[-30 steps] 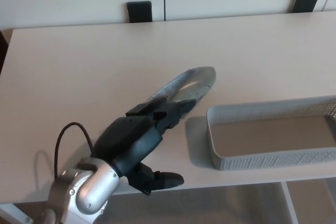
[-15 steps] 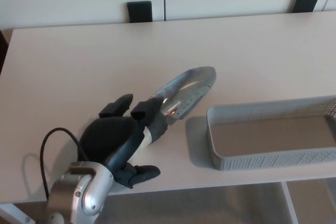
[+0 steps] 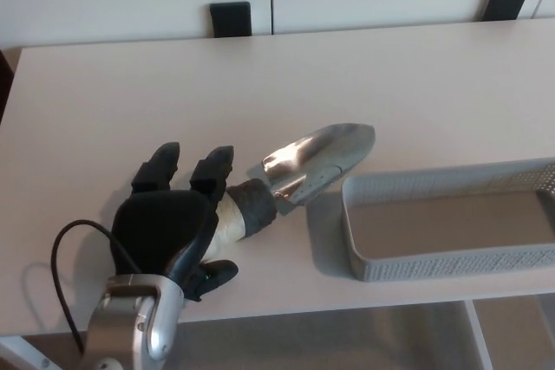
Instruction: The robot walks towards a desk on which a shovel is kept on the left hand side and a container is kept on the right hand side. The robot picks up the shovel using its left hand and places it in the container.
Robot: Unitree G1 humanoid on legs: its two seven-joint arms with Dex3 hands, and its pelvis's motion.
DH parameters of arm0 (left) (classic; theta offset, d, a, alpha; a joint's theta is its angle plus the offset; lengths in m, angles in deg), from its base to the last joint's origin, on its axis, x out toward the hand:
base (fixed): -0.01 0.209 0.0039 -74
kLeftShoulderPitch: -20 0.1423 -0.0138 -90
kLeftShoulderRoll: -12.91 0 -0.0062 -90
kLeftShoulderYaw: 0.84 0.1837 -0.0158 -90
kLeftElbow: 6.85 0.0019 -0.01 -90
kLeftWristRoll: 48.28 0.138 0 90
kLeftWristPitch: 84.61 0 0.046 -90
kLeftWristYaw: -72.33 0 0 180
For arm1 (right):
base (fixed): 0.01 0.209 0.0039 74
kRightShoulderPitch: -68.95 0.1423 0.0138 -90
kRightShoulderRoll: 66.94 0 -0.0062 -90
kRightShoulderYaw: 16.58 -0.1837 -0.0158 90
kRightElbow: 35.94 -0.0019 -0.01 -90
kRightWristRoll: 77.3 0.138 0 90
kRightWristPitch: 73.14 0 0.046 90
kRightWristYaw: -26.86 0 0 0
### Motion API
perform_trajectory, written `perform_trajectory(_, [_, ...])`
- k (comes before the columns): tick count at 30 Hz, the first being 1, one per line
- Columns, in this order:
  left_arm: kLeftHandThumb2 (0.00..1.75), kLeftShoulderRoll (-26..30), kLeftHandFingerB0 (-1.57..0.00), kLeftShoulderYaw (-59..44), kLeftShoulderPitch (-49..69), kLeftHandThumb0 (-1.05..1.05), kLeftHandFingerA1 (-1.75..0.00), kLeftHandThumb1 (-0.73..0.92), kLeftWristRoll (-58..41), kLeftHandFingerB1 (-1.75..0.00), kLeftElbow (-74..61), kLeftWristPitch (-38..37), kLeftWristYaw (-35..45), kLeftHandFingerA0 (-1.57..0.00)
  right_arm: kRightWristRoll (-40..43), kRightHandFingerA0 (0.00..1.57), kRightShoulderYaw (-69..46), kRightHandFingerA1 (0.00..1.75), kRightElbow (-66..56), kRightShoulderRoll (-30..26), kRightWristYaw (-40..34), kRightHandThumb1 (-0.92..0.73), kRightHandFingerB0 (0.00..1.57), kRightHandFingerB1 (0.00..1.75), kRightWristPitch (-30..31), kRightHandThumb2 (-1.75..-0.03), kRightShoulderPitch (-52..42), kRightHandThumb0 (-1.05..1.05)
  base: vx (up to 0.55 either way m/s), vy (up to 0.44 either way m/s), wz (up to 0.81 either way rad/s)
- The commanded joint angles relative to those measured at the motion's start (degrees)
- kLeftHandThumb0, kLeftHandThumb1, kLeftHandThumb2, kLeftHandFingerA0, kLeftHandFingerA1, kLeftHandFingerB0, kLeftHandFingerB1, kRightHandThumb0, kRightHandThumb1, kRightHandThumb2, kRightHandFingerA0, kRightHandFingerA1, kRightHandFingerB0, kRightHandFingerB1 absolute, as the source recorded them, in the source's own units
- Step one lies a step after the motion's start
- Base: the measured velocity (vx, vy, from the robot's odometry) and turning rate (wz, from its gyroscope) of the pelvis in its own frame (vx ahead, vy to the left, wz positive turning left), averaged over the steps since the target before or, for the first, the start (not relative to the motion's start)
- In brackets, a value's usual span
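A shovel [image 3: 325, 155] with a shiny metal blade and a dark and pale handle [image 3: 245, 210] lies on the pale desk [image 3: 130, 101], pointing up and to the right. Its blade tip sits just above the left rim of the grey mesh container [image 3: 434, 182], outside it. My left hand [image 3: 169, 227] rests over the handle's end with its fingers [image 3: 215, 171] stretched out and apart, not wrapped around the handle. The hand is open. The end of the handle is hidden under my palm. My right hand does not show.
The container fills the right front of the desk and runs out of the picture. Two black brackets [image 3: 230, 18] [image 3: 506, 1] stand at the desk's far edge against a white wall. A black cable [image 3: 74, 236] loops from my left wrist.
My left hand has drawn back to the left and turned, its fingers still open. The shovel's blade has shifted right, toward the container's corner, and more of the handle now shows.
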Motion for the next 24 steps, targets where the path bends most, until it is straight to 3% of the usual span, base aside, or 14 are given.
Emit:
perform_trajectory(1, [0.76,-0.53,-0.08,0.40,0.26,-0.68,-0.04,0.42,1.99,-0.17,1.11,3.16,-1.59,0.00,-0.77,0.53,0.31,0.62,0.46,-1.30,0.74,-0.52,0.31,0.50,0.15,-0.83,0.32,-0.48,0.00,0.000,0.00])
perform_trajectory(8, [0.77,-1.22,-0.06,0.39,-0.34,-0.61,-0.20,0.38,0.41,-0.23,3.34,3.48,0.11,-0.01,-1.52,0.53,0.96,0.61,0.43,-1.95,0.67,-0.52,0.30,0.49,0.61,-0.83,0.60,-0.47,0.00,0.000,0.00])
perform_trajectory(9, [0.55,-1.09,-0.06,0.04,-0.37,-0.61,-0.27,0.47,-0.44,-0.25,3.65,2.88,0.12,-0.04,-1.55,0.53,1.13,0.61,0.44,-2.04,0.80,-0.53,0.30,0.49,0.60,-0.83,0.59,-0.47,0.00,0.000,0.00])
perform_trajectory(11, [0.55,-1.00,-0.06,-0.21,-0.73,-0.62,-0.27,0.47,-1.20,-0.25,4.15,2.53,0.57,-0.05,-1.75,0.54,1.31,0.61,0.39,-2.23,0.69,-0.53,0.30,0.49,0.57,-0.83,0.66,-0.48,0.00,0.000,0.00])
perform_trajectory(12, [0.78,-1.00,-0.12,-0.60,-1.33,-0.66,-0.25,0.41,-2.30,-0.22,4.63,2.67,2.24,-0.05,-1.54,0.53,1.34,0.61,-0.26,-2.24,0.86,-0.52,0.30,0.49,1.42,-0.83,0.52,-0.48,0.00,0.000,0.00])
perform_trajectory(13, [0.56,-1.16,-0.09,-1.14,-1.92,-0.63,-0.28,0.47,-3.67,-0.23,5.12,2.82,3.76,-0.11,-1.40,0.54,1.33,0.62,-0.37,-2.24,0.97,-0.52,0.30,0.49,1.42,-0.83,0.46,-0.48,0.00,0.000,0.00])
perform_trajectory(14, [0.84,-0.95,0.00,-1.44,-2.64,-0.35,-0.49,0.21,-4.42,-0.48,5.89,2.91,5.04,0.00,-1.55,0.53,1.42,0.61,-0.51,-2.29,0.87,-0.53,0.31,0.49,1.53,-0.83,0.41,-0.48,0.00,0.000,0.00])
perform_trajectory(15, [0.83,-0.53,0.00,-1.93,-3.61,-0.35,-0.48,0.19,-5.60,-0.48,7.32,2.57,6.25,0.00,-1.67,0.53,1.56,0.61,-0.49,-2.41,1.00,-0.53,0.31,0.49,1.58,-0.83,0.50,-0.48,0.00,0.000,0.00])
perform_trajectory(16, [0.74,-0.45,-0.09,-2.13,-4.06,-0.72,-0.40,0.41,-6.12,-0.36,7.85,2.50,6.60,-0.16,-1.66,0.53,1.58,0.61,-0.44,-2.44,1.04,-0.53,0.31,0.50,1.62,-0.83,0.64,-0.48,0.00,0.000,0.00])
perform_trajectory(19, [0.77,-0.05,-0.15,-3.08,-5.77,-0.73,-0.45,0.43,-8.50,-0.37,10.44,2.35,9.05,-0.30,-1.88,0.53,1.81,0.61,-0.80,-2.63,1.09,-0.53,0.31,0.50,1.80,-0.83,0.67,-0.48,0.00,0.000,0.00])
perform_trajectory(20, [0.57,0.86,-0.25,-2.57,-6.24,-0.66,-0.38,0.54,-8.18,-0.29,11.23,1.84,9.86,-0.46,-2.06,0.53,1.98,0.61,-1.41,-2.76,1.09,-0.53,0.31,0.49,2.16,-0.84,0.48,-0.48,0.00,0.000,0.00])
perform_trajectory(21, [0.80,2.15,-0.28,-2.77,-6.90,-0.63,-0.55,0.49,-9.90,-0.43,12.73,-0.05,11.13,-0.55,-2.10,0.53,2.19,0.61,-1.55,-2.90,1.48,-0.54,0.31,0.49,2.19,-0.83,0.57,-0.47,0.00,0.000,0.00])
perform_trajectory(22, [0.60,2.74,-0.42,-3.11,-7.14,-0.43,-0.96,0.66,-11.42,-0.34,13.80,-1.61,11.29,-0.83,-2.24,0.54,2.33,0.62,-2.01,-3.01,1.51,-0.54,0.32,0.50,2.33,-0.84,0.49,-0.47,0.00,0.000,0.00])
perform_trajectory(24, [0.62,4.01,-0.65,-3.21,-7.73,-0.34,-0.69,0.70,-13.38,-0.40,15.91,-3.49,12.60,-1.11,-2.78,0.54,2.66,0.61,-2.36,-3.30,1.35,-0.54,0.32,0.50,2.53,-0.84,0.51,-0.48,0.00,0.000,0.00])
